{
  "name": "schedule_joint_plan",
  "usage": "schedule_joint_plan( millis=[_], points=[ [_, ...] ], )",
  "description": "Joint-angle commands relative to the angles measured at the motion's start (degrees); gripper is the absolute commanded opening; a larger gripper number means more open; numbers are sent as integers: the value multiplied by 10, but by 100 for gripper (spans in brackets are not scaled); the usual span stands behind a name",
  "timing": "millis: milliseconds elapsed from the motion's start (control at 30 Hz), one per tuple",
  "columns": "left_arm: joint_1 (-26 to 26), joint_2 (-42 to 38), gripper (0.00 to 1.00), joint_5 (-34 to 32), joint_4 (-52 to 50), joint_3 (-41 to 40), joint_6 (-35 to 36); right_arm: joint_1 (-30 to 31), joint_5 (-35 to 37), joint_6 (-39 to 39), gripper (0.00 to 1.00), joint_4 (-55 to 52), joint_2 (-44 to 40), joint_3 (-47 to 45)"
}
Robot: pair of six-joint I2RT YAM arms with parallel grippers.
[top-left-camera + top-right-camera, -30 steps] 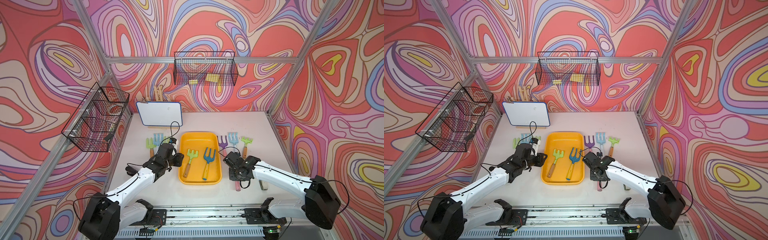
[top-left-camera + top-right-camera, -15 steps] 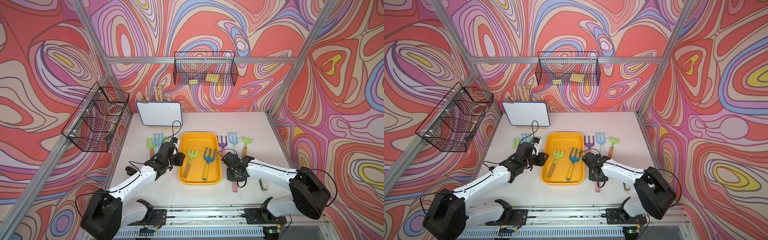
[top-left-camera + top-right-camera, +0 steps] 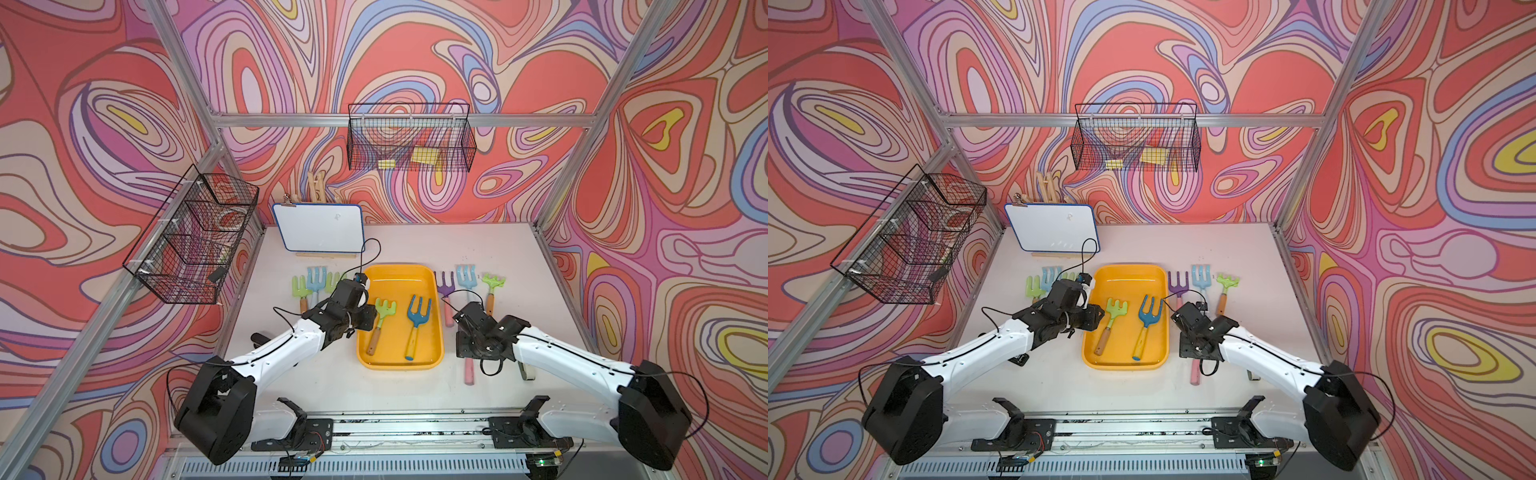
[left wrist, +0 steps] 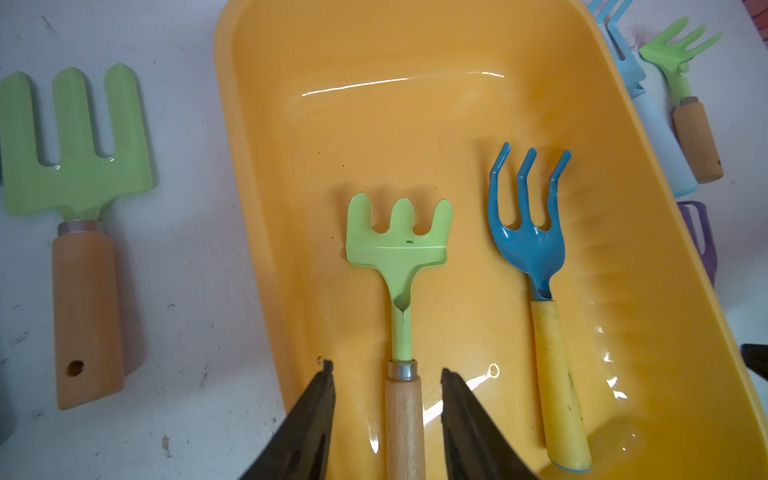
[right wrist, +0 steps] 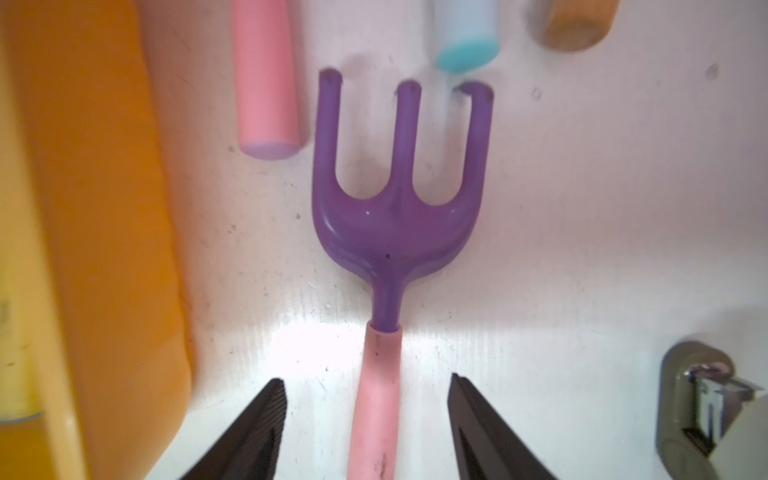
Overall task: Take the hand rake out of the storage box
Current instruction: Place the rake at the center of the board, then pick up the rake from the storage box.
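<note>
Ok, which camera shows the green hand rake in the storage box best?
Left wrist: the green hand rake is close and sharp, its wooden handle between the open left fingers. In both top views it is small; the right wrist view misses it.

A shallow yellow-orange plastic storage box [image 4: 415, 104] with a glossy inside is seen lying on a scuffed white table [image 4: 187, 291]. Two tools are laid in it with their heads toward the far side. One is a light-green metal hand rake [image 4: 399, 245] with a wooden handle. The other, just to its right and apart from it, is a blue three-pronged fork [image 4: 528, 241] with a yellow handle. The rake's wooden handle is straddled by the two black fingers of the left gripper [image 4: 387, 370], which are held apart with a gap left on each side. On the table to the left of the box, a flat green fork [image 4: 79, 174] with a wooden handle is laid. To the right of the box, a pale-blue fork [image 4: 660, 145], a small green rake [image 4: 681, 89] and part of a purple tool [image 4: 708, 249] are partly seen.
</note>
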Motion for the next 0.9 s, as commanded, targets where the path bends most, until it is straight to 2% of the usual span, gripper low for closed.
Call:
schedule_joint_plan(
  millis=[0,133,333,600,867],
  points=[
    [-25,21,50,-53,-61,33,19,-3,42,-9,72,-18,-51,18],
    [-57,44,51,-100,-96,61,25,-4,59,-24,74,-10,-99,22],
    [-83,90,54,-139,-168,103,33,-13,72,-48,76,2,-127,26],
    [-109,139,54,-150,-192,126,17,-33,48,-74,77,38,-131,5],
    [-114,171,57,-153,-201,138,13,-40,36,-84,77,49,-137,-1]
  ],
)
